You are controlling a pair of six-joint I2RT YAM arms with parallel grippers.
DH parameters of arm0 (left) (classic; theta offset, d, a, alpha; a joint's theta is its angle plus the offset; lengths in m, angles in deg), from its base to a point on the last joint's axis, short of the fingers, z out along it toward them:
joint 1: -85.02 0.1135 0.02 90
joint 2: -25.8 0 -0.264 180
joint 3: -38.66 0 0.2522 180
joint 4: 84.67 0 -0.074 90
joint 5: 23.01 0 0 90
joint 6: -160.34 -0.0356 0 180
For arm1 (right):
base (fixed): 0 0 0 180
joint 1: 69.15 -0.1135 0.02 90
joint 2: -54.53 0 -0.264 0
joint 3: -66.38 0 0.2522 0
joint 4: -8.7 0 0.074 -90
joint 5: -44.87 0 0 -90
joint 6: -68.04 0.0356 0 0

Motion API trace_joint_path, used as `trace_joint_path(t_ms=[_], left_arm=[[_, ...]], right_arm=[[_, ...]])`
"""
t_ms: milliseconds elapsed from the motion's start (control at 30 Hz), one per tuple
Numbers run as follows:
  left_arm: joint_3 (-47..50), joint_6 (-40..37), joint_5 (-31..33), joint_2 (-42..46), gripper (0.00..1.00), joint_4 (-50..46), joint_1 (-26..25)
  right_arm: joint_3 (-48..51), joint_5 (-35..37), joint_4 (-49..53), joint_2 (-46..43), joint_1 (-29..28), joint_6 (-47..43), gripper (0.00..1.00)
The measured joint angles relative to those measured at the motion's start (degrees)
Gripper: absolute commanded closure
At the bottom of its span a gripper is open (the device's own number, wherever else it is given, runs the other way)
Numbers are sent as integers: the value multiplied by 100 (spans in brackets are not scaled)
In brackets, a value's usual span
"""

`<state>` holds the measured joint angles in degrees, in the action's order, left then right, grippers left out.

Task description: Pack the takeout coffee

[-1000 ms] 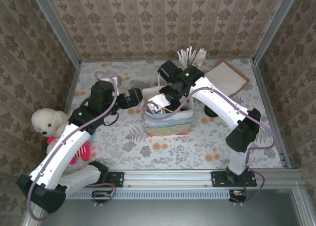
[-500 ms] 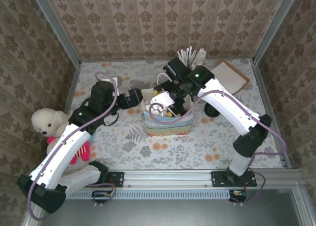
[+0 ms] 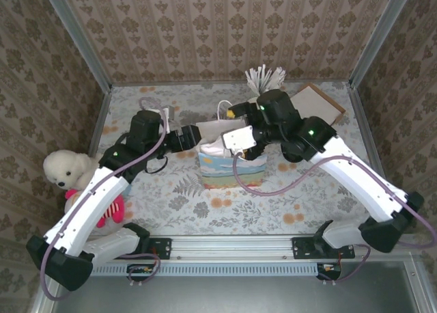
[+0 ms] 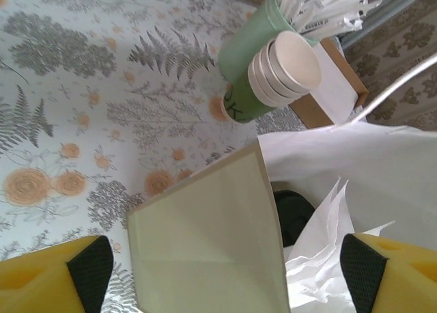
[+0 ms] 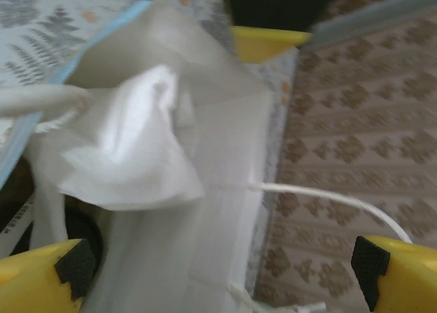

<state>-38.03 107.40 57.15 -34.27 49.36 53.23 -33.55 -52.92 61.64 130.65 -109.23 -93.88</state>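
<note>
Above the paper bag (image 3: 232, 169), the right gripper (image 5: 222, 268) hangs with fingers wide apart over white tissue paper (image 5: 130, 149). At the bag's left rim the left gripper (image 4: 225, 275) is spread too, a cream bag wall between its pads. Inside the bag, the takeout coffee (image 4: 292, 216) shows its black lid beside the tissue. Beyond stand stacked lidless green cups (image 4: 273, 70) and wrapped straws (image 4: 328, 5).
</note>
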Motion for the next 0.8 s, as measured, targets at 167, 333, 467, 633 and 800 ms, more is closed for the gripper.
trace_joint_path(t_ms=[167, 333, 467, 633, 800], left_arm=[[-203, -85, -138, -249, 34, -214, -122], [-553, -149, -317, -581, 58, -291, -210], [-715, -203, -409, -785, 75, -404, -295], [-841, -144, -409, -1054, 79, -525, -323], [-874, -101, -407, -1134, 83, -542, -382]], right_arm=[[761, 931, -1379, -966, 61, 2271, 0], [918, 2050, -1401, -1849, 275, 6006, 16], [938, 2481, -439, -2151, 345, 8275, 22], [938, 2411, 564, -1650, 345, 9774, 43], [586, 2367, 1209, -527, 345, 10155, 49]])
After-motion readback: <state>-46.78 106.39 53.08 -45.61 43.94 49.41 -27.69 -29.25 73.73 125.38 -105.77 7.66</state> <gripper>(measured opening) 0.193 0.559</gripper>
